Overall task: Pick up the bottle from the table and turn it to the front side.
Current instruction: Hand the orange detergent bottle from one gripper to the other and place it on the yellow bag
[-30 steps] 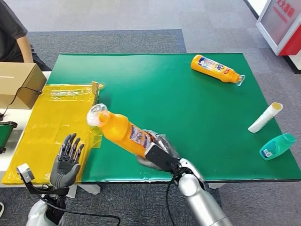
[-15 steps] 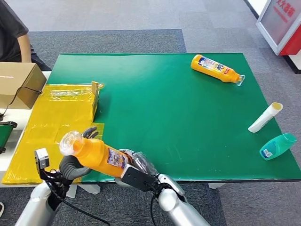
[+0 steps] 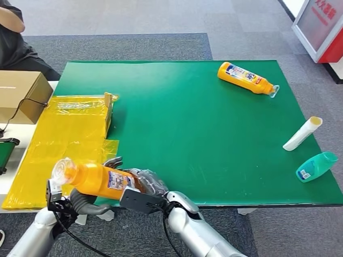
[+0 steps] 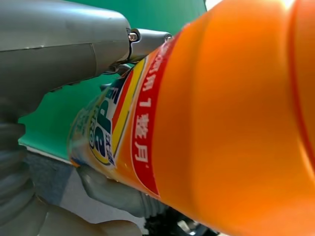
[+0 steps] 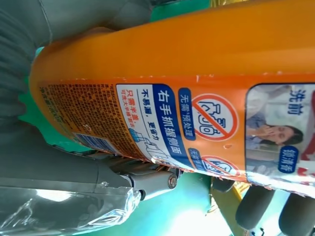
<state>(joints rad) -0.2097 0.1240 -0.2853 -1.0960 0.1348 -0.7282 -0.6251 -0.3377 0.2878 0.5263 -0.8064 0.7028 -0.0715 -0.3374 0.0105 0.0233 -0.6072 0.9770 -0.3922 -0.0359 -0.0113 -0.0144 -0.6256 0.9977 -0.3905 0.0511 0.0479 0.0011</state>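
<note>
Right hand (image 3: 146, 183) grips orange bottle (image 3: 95, 179) by base, bottle level above desk (image 3: 194, 123) edge. Left hand (image 3: 91, 199) cups underneath near neck, apparently gripping too.

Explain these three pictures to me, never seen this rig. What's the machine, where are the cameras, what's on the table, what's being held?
It is a two-armed humanoid robot. The wide picture comes from a camera on its head, looking down at a green table. The two close-ups come from cameras at its wrists, so the bottle looms large and the views are turned.

The right hand grips the base end of an orange bottle, lifted near the table's front edge. The left hand cups it from below, near the neck.

On the table lie a second orange bottle, a white tube, a teal bottle and a yellow plastic sheet. A cardboard box stands at the far left.
</note>
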